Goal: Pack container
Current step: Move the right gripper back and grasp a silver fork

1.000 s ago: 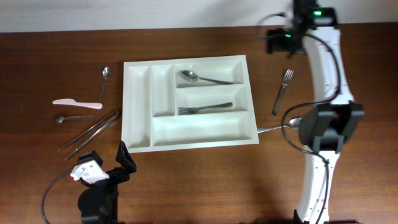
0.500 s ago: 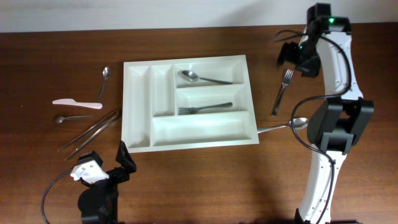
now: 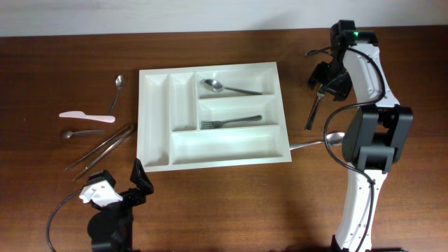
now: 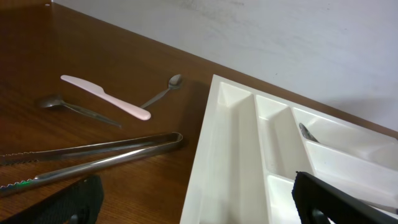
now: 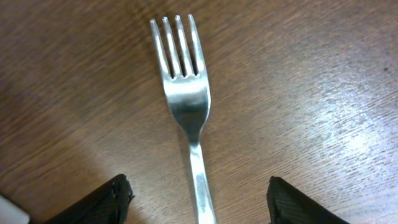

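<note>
- Since the job was packing, the wooden table (image 3: 210, 210) had one white container (image 3: 224, 145) at its middle, within reach of both arms; it had five compartments, two narrow on the left and three wide on the right.
- Right gripper (image 5: 199, 202) hung at the far right over a loose fork (image 5: 186, 99), its jaws spread to either side of the handle and not touching it, probably lined up for a pick.
- Left gripper (image 4: 199, 205) sat at the near left, jaws wide apart and holding nothing, apparently parked while the other arm worked.
- One pair of tongs (image 3: 101, 148) lay slantwise just left of the container.
- Forks numbered two: the loose one and one (image 3: 231, 122) already in the middle wide compartment.
- Spoons numbered four: one (image 3: 231, 88) in the far wide compartment, one (image 3: 322, 141) by the container's right near corner, and two (image 3: 116, 93) (image 3: 78, 132) on the left.
- One pink knife (image 3: 87, 117) lay between those left spoons.
</note>
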You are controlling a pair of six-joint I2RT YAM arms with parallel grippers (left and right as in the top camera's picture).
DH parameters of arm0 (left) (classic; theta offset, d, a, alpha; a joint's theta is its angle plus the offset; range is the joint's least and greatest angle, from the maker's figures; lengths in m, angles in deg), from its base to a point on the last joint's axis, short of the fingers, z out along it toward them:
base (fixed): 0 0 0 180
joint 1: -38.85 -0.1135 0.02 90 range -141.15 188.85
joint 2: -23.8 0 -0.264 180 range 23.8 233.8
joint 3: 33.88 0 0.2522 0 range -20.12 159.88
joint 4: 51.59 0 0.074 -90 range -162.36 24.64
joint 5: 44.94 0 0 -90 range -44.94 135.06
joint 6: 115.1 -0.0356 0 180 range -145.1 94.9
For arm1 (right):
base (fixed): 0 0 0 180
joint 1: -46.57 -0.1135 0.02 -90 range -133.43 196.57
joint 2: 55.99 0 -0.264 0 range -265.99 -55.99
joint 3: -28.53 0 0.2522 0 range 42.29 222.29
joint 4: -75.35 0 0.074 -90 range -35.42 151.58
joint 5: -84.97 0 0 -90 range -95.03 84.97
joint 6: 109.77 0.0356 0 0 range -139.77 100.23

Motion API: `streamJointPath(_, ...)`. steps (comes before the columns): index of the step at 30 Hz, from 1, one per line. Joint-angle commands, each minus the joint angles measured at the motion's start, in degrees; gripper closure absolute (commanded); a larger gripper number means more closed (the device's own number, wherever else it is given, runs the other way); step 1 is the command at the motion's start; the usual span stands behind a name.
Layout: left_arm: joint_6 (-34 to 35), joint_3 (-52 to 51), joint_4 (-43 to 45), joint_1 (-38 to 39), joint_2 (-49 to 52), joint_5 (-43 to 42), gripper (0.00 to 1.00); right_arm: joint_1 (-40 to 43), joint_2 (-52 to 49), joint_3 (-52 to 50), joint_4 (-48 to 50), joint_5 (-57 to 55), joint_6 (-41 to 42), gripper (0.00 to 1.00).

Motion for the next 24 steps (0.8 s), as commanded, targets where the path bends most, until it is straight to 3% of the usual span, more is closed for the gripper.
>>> streamJointPath(1, -1.14, -0.24, -0.02, -0.33, -0.52, -0.61, 0.01, -0.59, 0.59, -1.84, 0.68, -1.99, 1.55, 0.31)
streamJointPath(6, -1.14, -0.24, 0.00, -0.33, -0.52, -0.61, 0.01, -0.59, 0.17, -3.23, 1.38, -1.95, 1.51, 0.35)
streamJointPath(13, -1.14, -0.24, 0.00, -0.33, -0.52, -0.61, 0.01, -0.59, -1.03, -3.58, 1.95, -1.73, 1.51, 0.49)
streamJointPath(24, -1.14, -0.24, 0.00, -0.33, -0.52, -0.61, 0.01, -1.14, -3.91, -3.61, 2.78, -1.49, 1.31, 0.49)
